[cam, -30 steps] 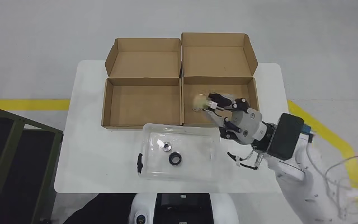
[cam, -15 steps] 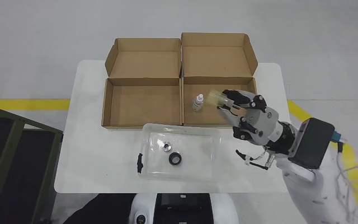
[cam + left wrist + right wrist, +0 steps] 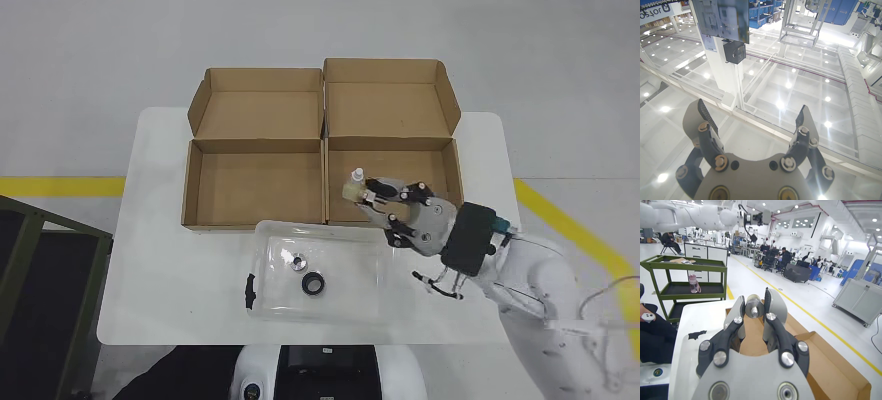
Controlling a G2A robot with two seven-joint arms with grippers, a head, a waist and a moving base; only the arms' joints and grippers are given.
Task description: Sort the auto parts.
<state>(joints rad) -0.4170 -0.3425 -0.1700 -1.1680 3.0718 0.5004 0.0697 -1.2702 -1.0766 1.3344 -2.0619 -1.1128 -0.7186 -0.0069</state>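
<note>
— Where is the part?

— The small silver metal cylinder with a pale far end [image 3: 754,310] sits between the pads of my right gripper [image 3: 755,297], which is clamped on it from both sides. In the top view I hold it above the near-left corner of the right-hand open brown cardboard box [image 3: 420,170].

— What lies around it?

— A small pale bottle-shaped piece [image 3: 354,181] shows in that corner, just beside my fingertips; I cannot tell if they touch. The matching left box [image 3: 255,185] adjoins. Nearer me, the clear plastic tray [image 3: 345,295] holds a black ring [image 3: 314,285] and a small silver piece [image 3: 297,263], all on the white table [image 3: 160,230].

— And your other arm?

— My left gripper [image 3: 752,104] points up at the ceiling, its fingers wide apart.
</note>
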